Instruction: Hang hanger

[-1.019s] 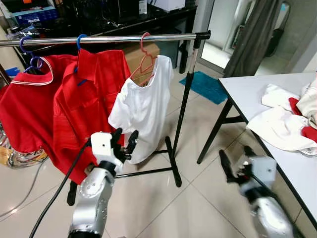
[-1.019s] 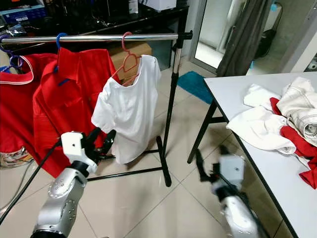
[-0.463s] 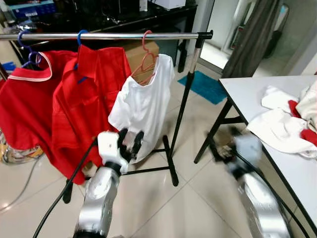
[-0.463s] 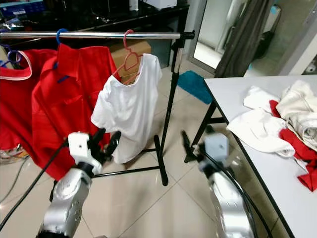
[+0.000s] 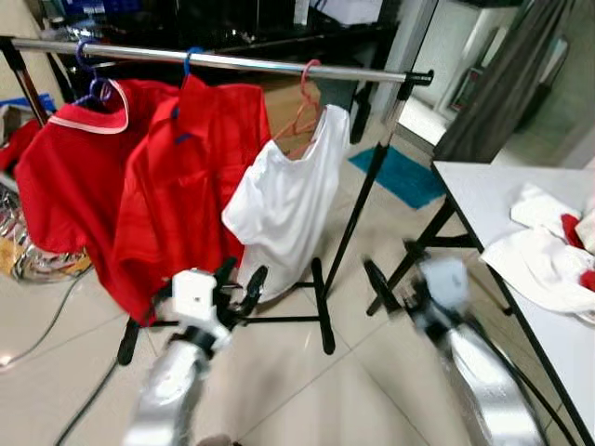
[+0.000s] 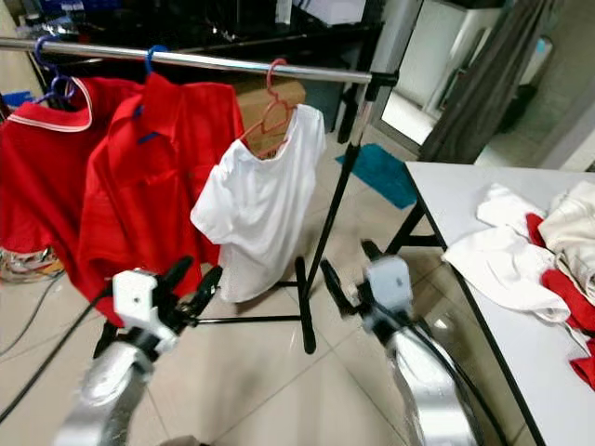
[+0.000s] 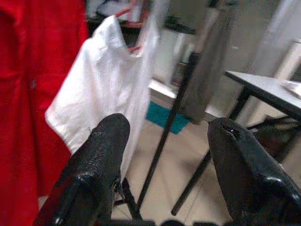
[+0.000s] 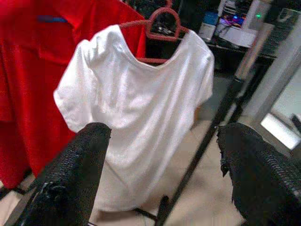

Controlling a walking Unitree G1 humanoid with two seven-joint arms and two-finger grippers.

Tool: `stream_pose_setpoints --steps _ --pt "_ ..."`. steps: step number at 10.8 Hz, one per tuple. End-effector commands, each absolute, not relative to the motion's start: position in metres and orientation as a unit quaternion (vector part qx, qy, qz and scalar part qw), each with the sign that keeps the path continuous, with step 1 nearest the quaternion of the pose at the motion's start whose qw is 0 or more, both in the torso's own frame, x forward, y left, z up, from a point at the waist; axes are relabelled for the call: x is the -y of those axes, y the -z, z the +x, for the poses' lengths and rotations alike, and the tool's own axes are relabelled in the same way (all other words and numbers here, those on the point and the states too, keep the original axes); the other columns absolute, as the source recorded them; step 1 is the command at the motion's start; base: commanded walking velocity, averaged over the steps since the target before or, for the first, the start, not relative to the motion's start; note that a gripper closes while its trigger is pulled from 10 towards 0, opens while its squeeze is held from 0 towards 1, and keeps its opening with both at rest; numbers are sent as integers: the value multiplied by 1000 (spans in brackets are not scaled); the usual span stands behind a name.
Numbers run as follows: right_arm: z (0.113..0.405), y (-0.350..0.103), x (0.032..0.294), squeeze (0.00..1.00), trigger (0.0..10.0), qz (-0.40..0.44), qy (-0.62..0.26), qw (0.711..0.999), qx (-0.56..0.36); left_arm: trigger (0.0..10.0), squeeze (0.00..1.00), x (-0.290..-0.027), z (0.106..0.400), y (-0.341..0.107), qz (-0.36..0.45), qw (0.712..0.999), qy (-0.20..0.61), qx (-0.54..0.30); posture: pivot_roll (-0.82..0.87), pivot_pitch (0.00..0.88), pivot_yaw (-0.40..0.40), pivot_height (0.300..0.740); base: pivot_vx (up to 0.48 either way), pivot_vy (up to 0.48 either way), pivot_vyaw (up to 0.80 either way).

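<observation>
A pink hanger (image 6: 270,104) carrying a white T-shirt (image 6: 260,200) hangs on the chrome rail (image 6: 223,61) of a clothes rack, close to the rail's right end. Two red shirts (image 6: 153,177) hang to its left on blue hangers. My left gripper (image 5: 242,271) is low in front of the white shirt's hem, open and holding nothing. My right gripper (image 6: 346,258) is blurred beside the rack's black upright post (image 6: 339,177), open and holding nothing. In the right wrist view the T-shirt (image 8: 141,103) and the pink hanger (image 8: 160,21) lie between the fingers (image 8: 70,179).
A white table (image 6: 521,344) stands at the right with a pile of white, red and cream clothes (image 6: 521,251). The rack's black foot (image 6: 302,307) rests on the tiled floor. A teal mat (image 6: 376,172) and a dark desk lie behind the rack.
My right gripper has risen from the lower right and moved left toward the rack's post. The camera has shifted, so the rack sits further right in view. The left gripper stays low and open.
</observation>
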State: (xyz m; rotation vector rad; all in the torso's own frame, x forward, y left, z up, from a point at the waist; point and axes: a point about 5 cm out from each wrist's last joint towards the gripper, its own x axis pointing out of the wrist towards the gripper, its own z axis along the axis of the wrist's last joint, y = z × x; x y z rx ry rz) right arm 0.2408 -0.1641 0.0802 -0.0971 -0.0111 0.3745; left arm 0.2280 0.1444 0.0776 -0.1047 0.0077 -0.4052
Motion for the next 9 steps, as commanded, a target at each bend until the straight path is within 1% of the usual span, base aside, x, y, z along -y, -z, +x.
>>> stream_pose_setpoints --steps 1,4,5,6,7,8,9 --pt "238 -87 175 0 10000 -52 -176 983 13 10000 0 -145 221 -84 -50 972 231 -5 36 0 -89 740 0 0 0" --pt "232 -92 182 0 10000 -52 -158 986 14 10000 0 -156 214 -92 -41 967 250 -11 22 0 -76 740 0 0 0" --pt "228 -94 174 0 10000 -30 -167 985 10 10000 0 -155 214 -93 -80 968 238 -20 25 0 -80 740 0 0 0" --pt "223 -97 168 0 10000 -23 -201 979 10 10000 0 -153 212 -93 -140 961 235 -36 26 0 -81 740 0 0 0" --pt "218 -99 163 0 10000 -20 -253 967 8 10000 0 -152 207 -85 -225 934 266 -83 35 0 -88 740 0 0 0" --pt "219 -101 164 0 10000 -24 -268 963 8 10000 0 -156 207 -82 -321 902 268 -105 38 0 -93 740 0 0 0" --pt "225 -103 169 0 10000 -22 -251 968 10 10000 0 -162 212 -85 -354 898 244 -92 42 0 -94 740 0 0 0"
